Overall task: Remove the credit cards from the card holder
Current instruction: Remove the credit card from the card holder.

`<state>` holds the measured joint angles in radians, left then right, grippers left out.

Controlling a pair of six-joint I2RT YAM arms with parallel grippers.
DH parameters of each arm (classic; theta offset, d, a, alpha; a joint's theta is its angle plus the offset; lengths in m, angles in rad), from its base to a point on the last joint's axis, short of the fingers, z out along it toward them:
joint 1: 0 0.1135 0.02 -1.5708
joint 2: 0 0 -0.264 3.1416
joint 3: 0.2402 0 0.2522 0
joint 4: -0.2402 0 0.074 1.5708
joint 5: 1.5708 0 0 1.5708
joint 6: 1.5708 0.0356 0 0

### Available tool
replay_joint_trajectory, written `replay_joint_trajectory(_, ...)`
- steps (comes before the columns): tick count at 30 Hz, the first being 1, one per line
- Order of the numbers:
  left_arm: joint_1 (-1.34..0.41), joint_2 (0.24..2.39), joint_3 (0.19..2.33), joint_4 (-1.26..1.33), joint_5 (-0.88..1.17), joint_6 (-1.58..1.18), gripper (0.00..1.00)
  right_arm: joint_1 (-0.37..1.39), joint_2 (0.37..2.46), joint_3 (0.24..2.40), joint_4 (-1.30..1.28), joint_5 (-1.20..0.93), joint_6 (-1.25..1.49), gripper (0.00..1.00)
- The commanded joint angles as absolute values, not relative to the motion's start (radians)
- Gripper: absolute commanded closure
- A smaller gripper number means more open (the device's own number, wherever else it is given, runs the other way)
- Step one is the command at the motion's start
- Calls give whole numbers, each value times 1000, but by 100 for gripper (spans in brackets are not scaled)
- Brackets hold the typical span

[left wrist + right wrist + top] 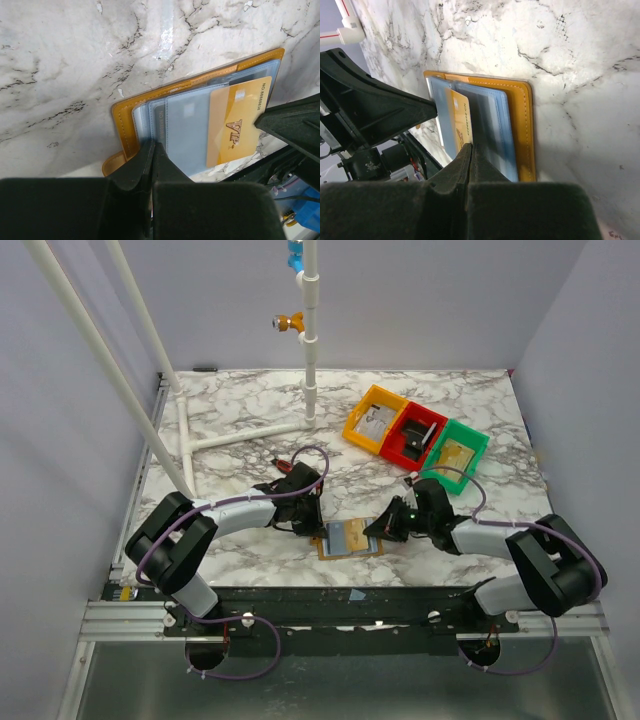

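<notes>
As far as can be judged, barely begun: no card lying loose on the table, none lifted. Left gripper and right gripper both pinched fully shut, the left gripping a sleeve, the right the gold card's edge, tips down at opposite edges of the card holder, spread open flat between them. Past the left tips, one gold VIP card partly pulled out of its sleeve; nearer, grey-blue credit cards, perhaps two or three layers, hard to tell from the sleeves. All yet to come fully out. Well beyond the right gripper, three bins: one orange bin, one red bin, one green bin.
</notes>
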<state>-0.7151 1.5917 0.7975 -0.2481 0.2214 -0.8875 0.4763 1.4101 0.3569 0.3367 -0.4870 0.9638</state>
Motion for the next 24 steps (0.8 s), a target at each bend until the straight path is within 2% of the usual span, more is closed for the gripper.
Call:
replay_joint_trajectory(1, -706, 1621, 774, -319, 153, -856, 100, 460, 1372, 345, 265, -457, 933, 99)
replay_joint_trajectory(24, -704, 1568, 805, -358, 138, -842, 100, 428, 1243, 354, 152, -466, 922, 99)
